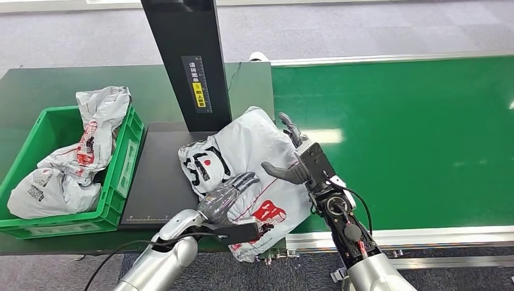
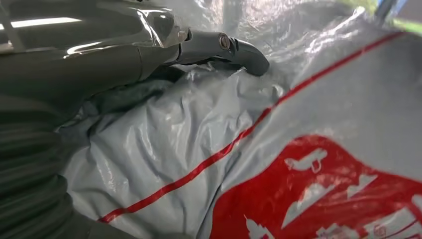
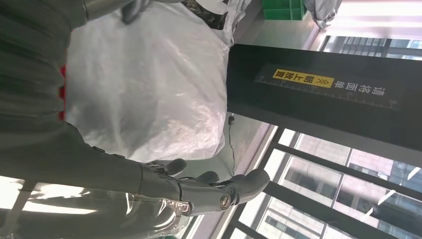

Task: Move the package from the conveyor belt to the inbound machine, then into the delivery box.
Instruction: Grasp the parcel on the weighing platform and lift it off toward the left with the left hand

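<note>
The fingers [image 1: 242, 180] of the left hand [image 1: 225, 197] lie spread flat on top of the package [image 1: 251, 163], pressing down on it. The fingers [image 1: 290, 127] of the right hand [image 1: 297, 159] reach along the package's far side, with the thumb laid over the top. So both hands hold the soft bag between them, one on each side. I think they do this because the bag is big and floppy, and one hand alone would let it sag or slip.

The package is a grey plastic bag with red and black print. It sits half on the black plate [image 1: 159, 176] of the inbound machine and half over the left edge of the green conveyor belt [image 1: 394, 139]. Its near corner hangs over the front edge of the bench [image 1: 36, 91]. It looks like the bag is just getting to the machine.

The black post [image 1: 188, 60] stands right behind the bag. At the left end of the bench is the green box [image 1: 124, 160], with other bags [image 1: 79, 157] in it.

The bag hides its own bottom, so I cannot tell how much of it rests on the plate. In the left wrist view a fingertip is plainly visible on top of the plastic.
</note>
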